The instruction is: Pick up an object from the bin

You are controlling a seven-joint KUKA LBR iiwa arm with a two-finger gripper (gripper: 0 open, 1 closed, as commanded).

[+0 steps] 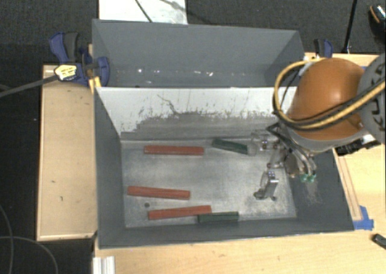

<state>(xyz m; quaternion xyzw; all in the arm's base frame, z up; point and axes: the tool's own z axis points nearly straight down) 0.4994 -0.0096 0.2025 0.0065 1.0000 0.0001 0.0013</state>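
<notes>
Camera view: gripper (266, 191) hangs low over bare floor in the right part of the bin (108, 146), under the orange wrist cover (322, 101). Apart or together: cannot tell. Nothing seen in it.

2 candidates lie nearest: back green bar (230, 145) and front green bar (218, 218).

Leftward lie back red bar (174, 150), middle red bar (158, 192) and front red bar (180, 212). All 5 lie flat and mostly well apart, so each is probably easy to take singly from above.

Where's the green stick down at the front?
The dark green stick lies by the grey metal bin's front wall, at the right end of a red-brown stick, left of the pincer.
</notes>
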